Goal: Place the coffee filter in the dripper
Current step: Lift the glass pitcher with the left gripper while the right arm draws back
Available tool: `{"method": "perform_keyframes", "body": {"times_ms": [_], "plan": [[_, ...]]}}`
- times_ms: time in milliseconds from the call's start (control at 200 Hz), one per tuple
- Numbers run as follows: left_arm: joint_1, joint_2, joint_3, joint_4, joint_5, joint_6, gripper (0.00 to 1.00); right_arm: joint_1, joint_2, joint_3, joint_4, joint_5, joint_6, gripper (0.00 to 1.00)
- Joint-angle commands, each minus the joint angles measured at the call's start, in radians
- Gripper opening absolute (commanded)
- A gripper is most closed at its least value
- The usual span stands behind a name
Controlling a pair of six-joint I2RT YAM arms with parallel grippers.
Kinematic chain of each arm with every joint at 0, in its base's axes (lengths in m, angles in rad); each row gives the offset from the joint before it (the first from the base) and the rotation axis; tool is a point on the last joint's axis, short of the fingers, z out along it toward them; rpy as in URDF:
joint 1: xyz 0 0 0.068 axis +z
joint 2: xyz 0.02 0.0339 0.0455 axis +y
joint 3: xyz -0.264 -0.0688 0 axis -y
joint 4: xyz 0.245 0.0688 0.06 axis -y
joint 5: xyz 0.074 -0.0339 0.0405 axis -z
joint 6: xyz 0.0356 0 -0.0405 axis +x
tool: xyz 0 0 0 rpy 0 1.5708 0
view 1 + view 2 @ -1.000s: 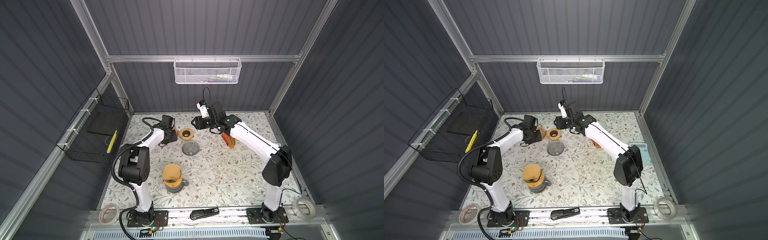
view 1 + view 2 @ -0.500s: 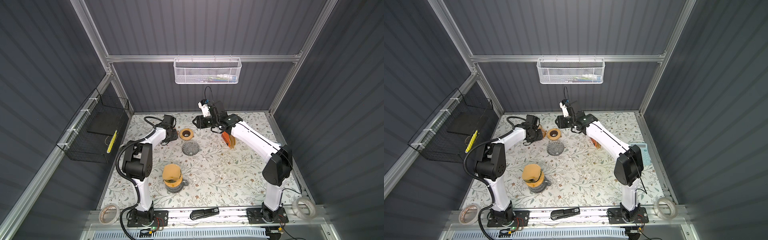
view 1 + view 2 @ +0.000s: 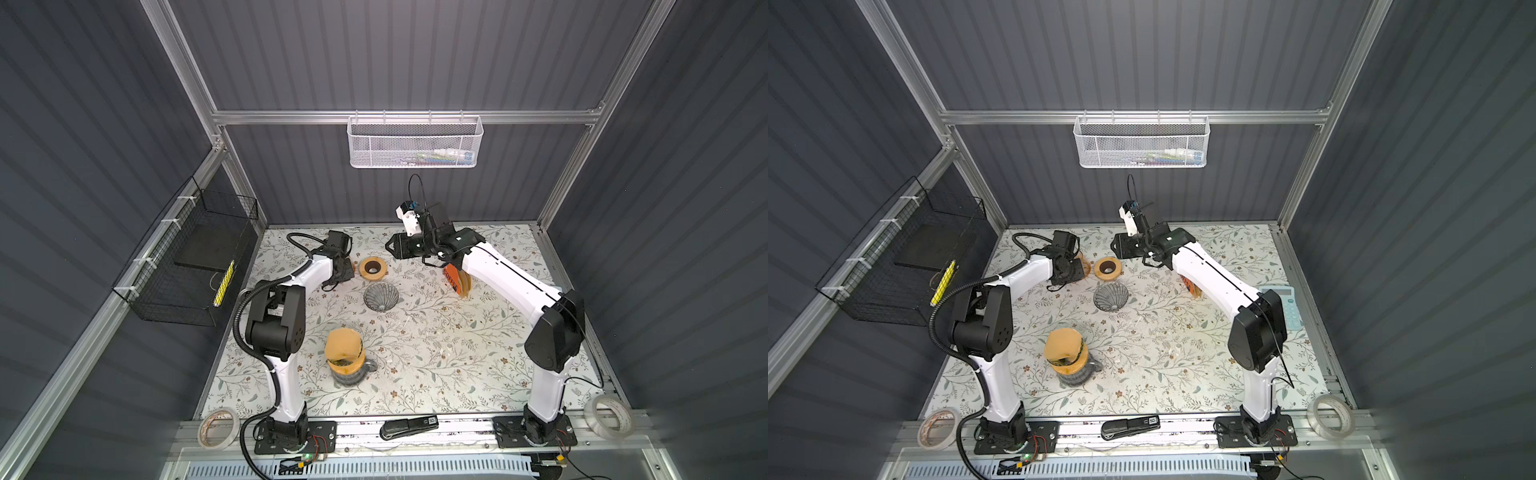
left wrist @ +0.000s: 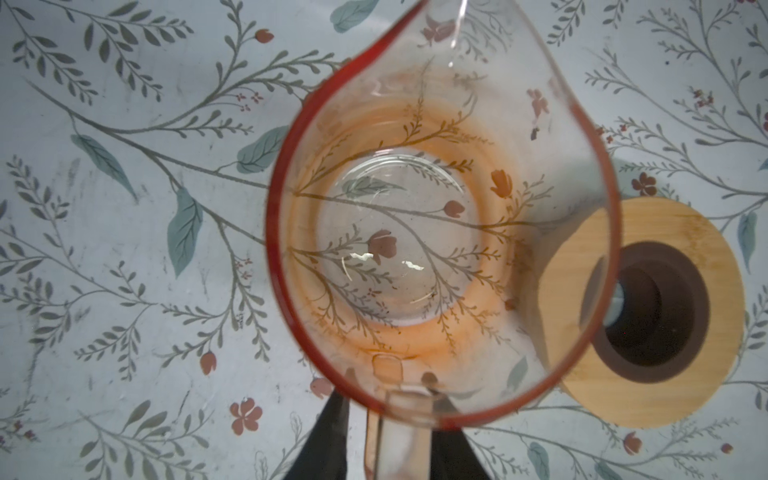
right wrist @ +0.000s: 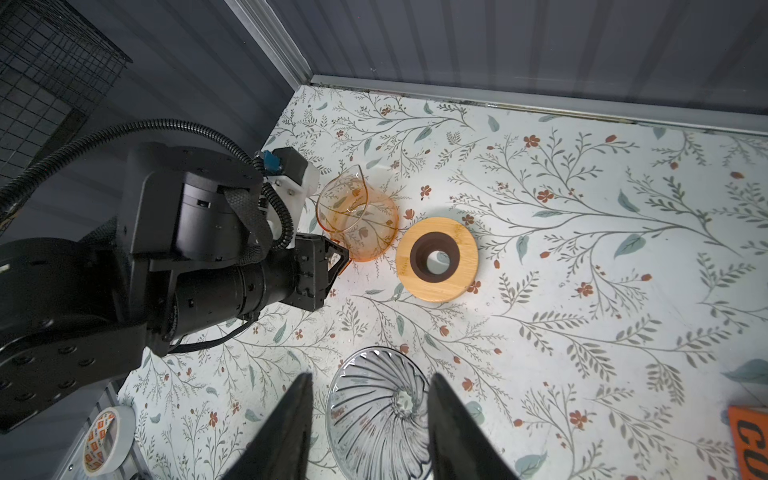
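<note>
Your left fingers (image 4: 328,449) stand one on each side of the handle (image 4: 401,432) of the orange-tinted glass carafe (image 4: 395,232), close against it. Whether they actually press the glass, I cannot tell from these views. The carafe stands upright on the flowered bench (image 3: 436,353), empty, with its spout pointing away from those fingers. Just beside the carafe, on the side away from your left arm, lies the wooden ring (image 5: 436,291) with its dark centre hole, flat on the bench.

Your right fingers (image 5: 291,428) are apart and hold nothing. They hang in the air, and the clear ribbed dripper (image 5: 365,399) shows between them from the wrist camera, lying below them on the bench, untouched. In both top views the dripper (image 3: 381,296) sits nearer the arm bases than either pair of fingers, roughly between the two.

The tan coffee filter (image 3: 341,348) is well apart from both pairs of fingers, further toward the arm bases than the dripper. It rests on top of a yellow-and-glass stack there. An orange pack (image 3: 455,280) lies under your right forearm, to the right of the right fingers and nearer the arm bases.
</note>
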Motion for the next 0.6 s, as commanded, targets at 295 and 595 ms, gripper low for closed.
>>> {"method": "perform_keyframes", "body": {"times_ms": [295, 595], "plan": [[0.0, 0.033, 0.036, -0.003, -0.037, 0.006, 0.09, -0.005, 0.012, 0.028, -0.018, 0.013, 0.006, 0.45], [0.0, -0.021, 0.021, -0.019, -0.06, 0.013, 0.0, -0.005, 0.003, 0.028, -0.023, 0.002, 0.016, 0.44]]}}
